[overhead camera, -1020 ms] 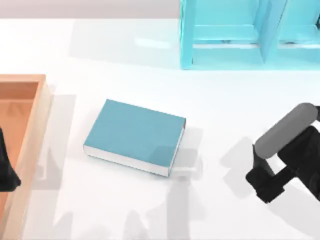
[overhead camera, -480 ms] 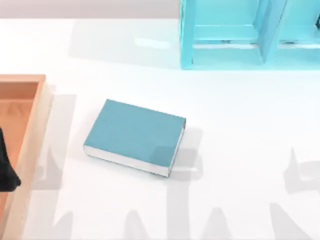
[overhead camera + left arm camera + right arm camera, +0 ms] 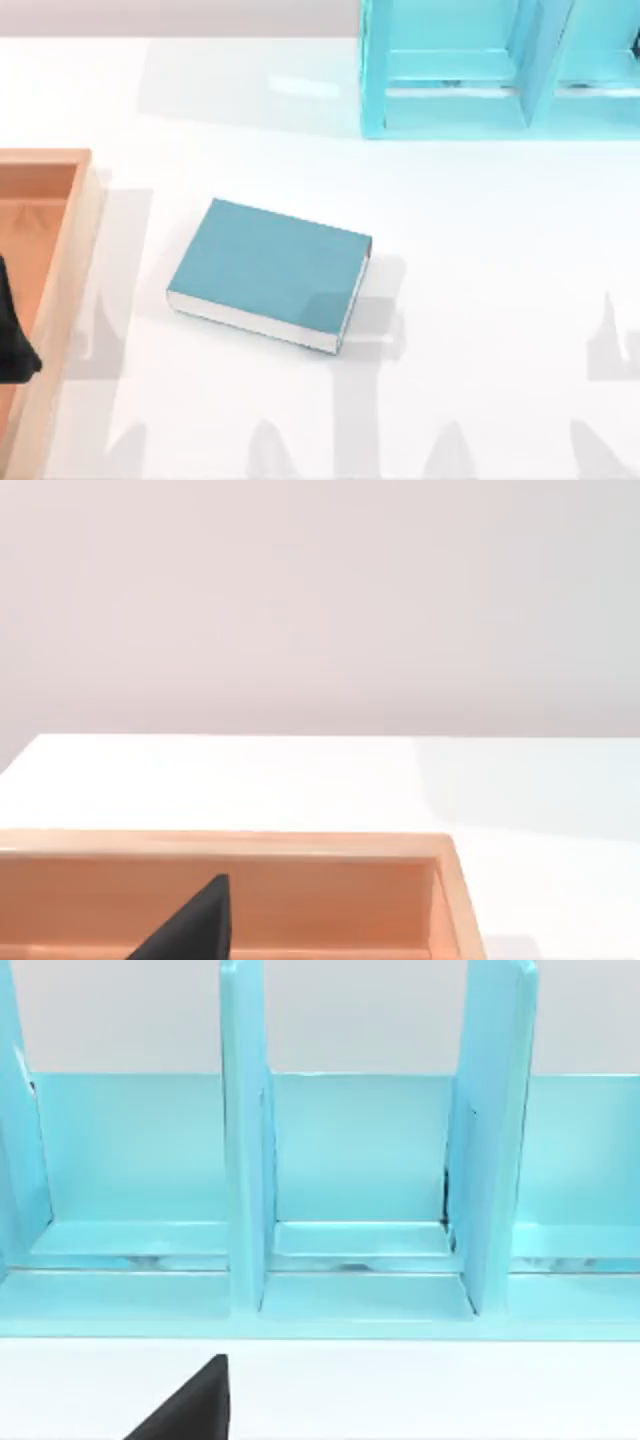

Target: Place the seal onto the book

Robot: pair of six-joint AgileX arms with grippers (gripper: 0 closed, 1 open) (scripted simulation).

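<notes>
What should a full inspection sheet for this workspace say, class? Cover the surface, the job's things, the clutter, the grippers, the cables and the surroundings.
Surface: white table, smooth, with grey shadows along its near side.
Job's things: teal book lies flat near the middle, slightly turned, plain cover up with nothing on it, white page edges facing the near side.
Clutter: wooden tray at the table's left edge; teal shelf unit at the far right, its compartments open to the table.
Grippers: left gripper sits over the tray; right gripper faces the shelf unit.
Cables: nothing seen.
Surroundings: plain pale wall behind the table.
</notes>
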